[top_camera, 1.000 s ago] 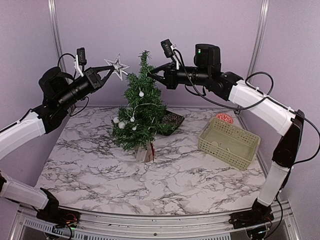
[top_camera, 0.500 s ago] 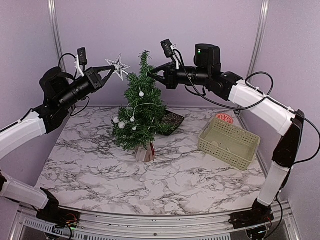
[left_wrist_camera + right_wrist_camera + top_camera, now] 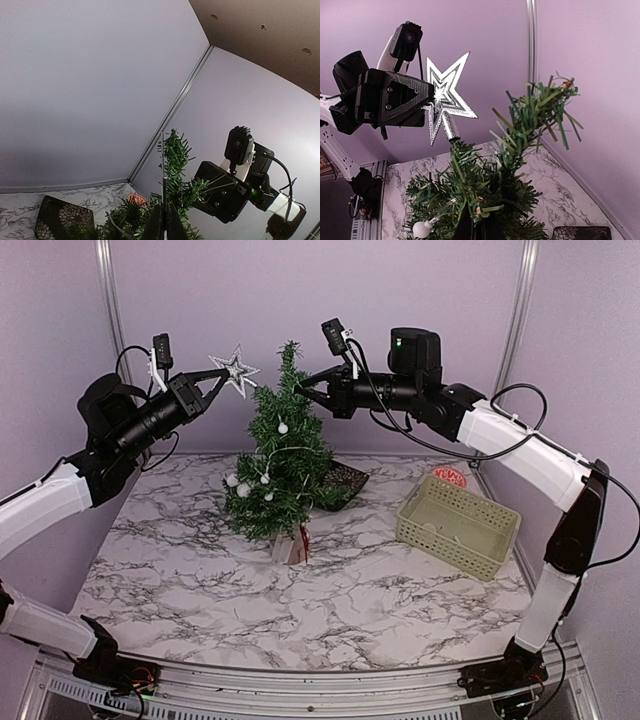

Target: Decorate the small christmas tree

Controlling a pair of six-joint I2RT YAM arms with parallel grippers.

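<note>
The small christmas tree (image 3: 283,455) stands at the back middle of the marble table, dark green, hung with white balls and a light string. My left gripper (image 3: 219,376) is shut on the middle of a silver glitter star (image 3: 238,368), which it holds up left of the treetop, a little apart from it. In the left wrist view the star (image 3: 163,160) shows edge-on as a thin line above the shut gripper (image 3: 164,222). My right gripper (image 3: 301,393) is shut on an upper branch of the tree (image 3: 485,192), its gripper (image 3: 481,226) buried in the needles. The star (image 3: 446,95) hangs above a branch tip.
A pale green basket (image 3: 458,525) sits at the right of the table. A dark patterned plate (image 3: 347,483) lies behind the tree, and a red round item (image 3: 450,476) lies behind the basket. Purple walls close off the back and sides.
</note>
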